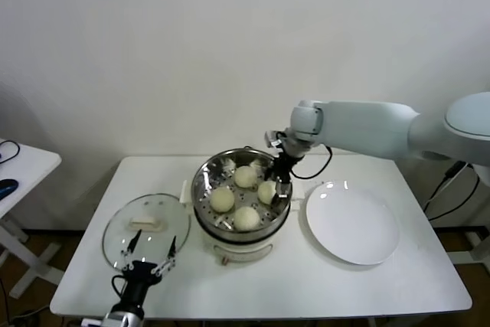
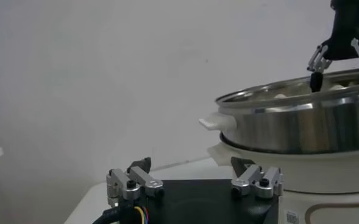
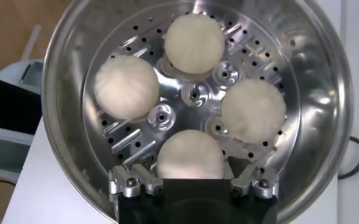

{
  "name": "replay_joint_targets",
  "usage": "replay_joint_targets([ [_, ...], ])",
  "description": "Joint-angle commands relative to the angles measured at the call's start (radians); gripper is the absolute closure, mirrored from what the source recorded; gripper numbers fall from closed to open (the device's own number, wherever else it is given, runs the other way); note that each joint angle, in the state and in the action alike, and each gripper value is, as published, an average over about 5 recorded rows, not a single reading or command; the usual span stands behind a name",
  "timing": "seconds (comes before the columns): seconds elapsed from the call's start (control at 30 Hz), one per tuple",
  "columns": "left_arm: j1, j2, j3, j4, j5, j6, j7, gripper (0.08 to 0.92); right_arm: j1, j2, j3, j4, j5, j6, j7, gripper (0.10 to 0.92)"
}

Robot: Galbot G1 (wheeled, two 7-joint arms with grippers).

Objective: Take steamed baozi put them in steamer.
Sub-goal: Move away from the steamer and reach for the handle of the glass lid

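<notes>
**Four buns in the pot, right gripper poised above**

A white table (image 1: pixel 398 281) stands against a plain pale wall (image 1: pixel 153 51), with the corner of a second white table (image 1: pixel 27 160) off to the robot's left. The steamer (image 1: pixel 200 189) sits mid-table on its cream base. All four steamed baozi (image 3: pixel 126 87) lie apart on its perforated tray. A glass lid (image 1: pixel 145 229) lies flat just beside the steamer on the robot's left, and a bare white plate (image 1: pixel 352 226) lies on its right.

The right gripper (image 1: pixel 279 181) hangs over the steamer's right-hand side, directly above one bun. Its fingers (image 3: pixel 258 182) are spread wide on either side of that bun and grip nothing.

The left gripper (image 1: pixel 150 259) waits low at the table's near edge by the lid, its fingers (image 2: pixel 133 184) wide apart and empty.
</notes>
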Motion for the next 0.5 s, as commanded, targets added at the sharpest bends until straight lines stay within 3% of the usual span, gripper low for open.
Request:
replay_joint_targets([
  [0.03,-0.001,0.002,-0.003,-0.002,-0.002,0.0,-0.001,0.177,0.047,-0.043,0.041,0.044,0.013,0.004,-0.014,0.202],
  [0.3,-0.007,0.007,-0.011,-0.007,0.008,-0.011,-0.022,0.177,0.049,-0.262,0.221,0.178,-0.037,0.026,0.054,0.203],
  [0.5,-0.013,0.013,-0.014,-0.028,0.011,-0.028,-0.029,0.177,-0.095,-0.481,0.404,0.305,-0.072,0.081,0.283,0.203],
])
